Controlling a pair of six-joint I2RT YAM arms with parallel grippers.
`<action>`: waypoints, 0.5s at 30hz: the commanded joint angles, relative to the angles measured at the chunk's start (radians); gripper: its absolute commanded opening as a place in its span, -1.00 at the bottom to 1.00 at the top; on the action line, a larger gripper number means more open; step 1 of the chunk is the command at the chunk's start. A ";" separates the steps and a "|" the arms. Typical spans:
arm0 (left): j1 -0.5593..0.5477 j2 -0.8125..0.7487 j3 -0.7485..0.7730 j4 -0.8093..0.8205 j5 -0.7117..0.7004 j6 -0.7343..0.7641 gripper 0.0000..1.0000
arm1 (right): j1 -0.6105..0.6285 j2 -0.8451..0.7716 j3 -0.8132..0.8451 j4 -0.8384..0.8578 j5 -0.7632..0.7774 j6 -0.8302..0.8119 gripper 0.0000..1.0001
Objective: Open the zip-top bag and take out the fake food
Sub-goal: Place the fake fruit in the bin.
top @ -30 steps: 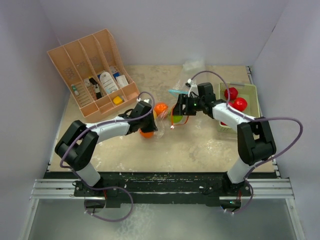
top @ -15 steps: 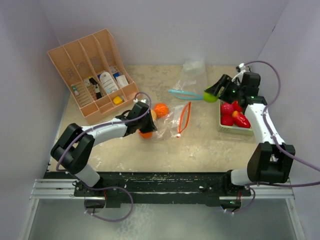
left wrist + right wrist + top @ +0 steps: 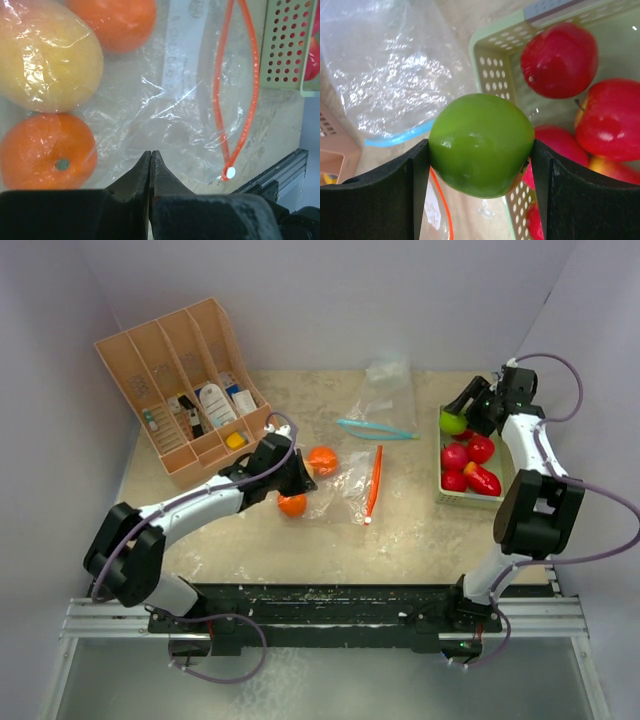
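The clear zip-top bag (image 3: 345, 480) with an orange zip (image 3: 372, 483) lies mid-table. It holds two orange fruits (image 3: 322, 460) (image 3: 292, 504) and a yellow one (image 3: 45, 60). My left gripper (image 3: 290, 480) is shut above the bag's film (image 3: 190, 110) beside the fruits, its jaws pressed together (image 3: 150, 154). My right gripper (image 3: 462, 418) is shut on a green fruit (image 3: 481, 145) and holds it over the left rim of the pale green tray (image 3: 500, 418). Five red items (image 3: 455, 455) (image 3: 481, 448) (image 3: 482, 480) lie in the tray.
A second clear bag (image 3: 388, 390) with a blue zip (image 3: 376, 428) lies at the back, between the two arms. A pink compartment organizer (image 3: 185, 385) with small items stands at the back left. White walls close in three sides.
My right gripper carried the green fruit from the bag's mouth rightward to the tray's left rim. The bag's orange zip mouth narrowed from an open loop. My left gripper rose off the bag.
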 commanded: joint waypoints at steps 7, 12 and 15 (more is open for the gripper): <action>0.040 -0.196 0.013 -0.117 -0.003 0.110 -0.73 | -0.014 0.085 0.183 -0.041 0.117 -0.120 0.95; 0.088 -0.213 -0.043 -0.102 0.031 0.098 -0.58 | -0.015 0.037 0.152 -0.054 0.144 -0.146 0.99; 0.125 -0.221 -0.068 -0.099 0.047 0.096 -0.55 | -0.015 -0.025 0.110 -0.022 0.185 -0.175 1.00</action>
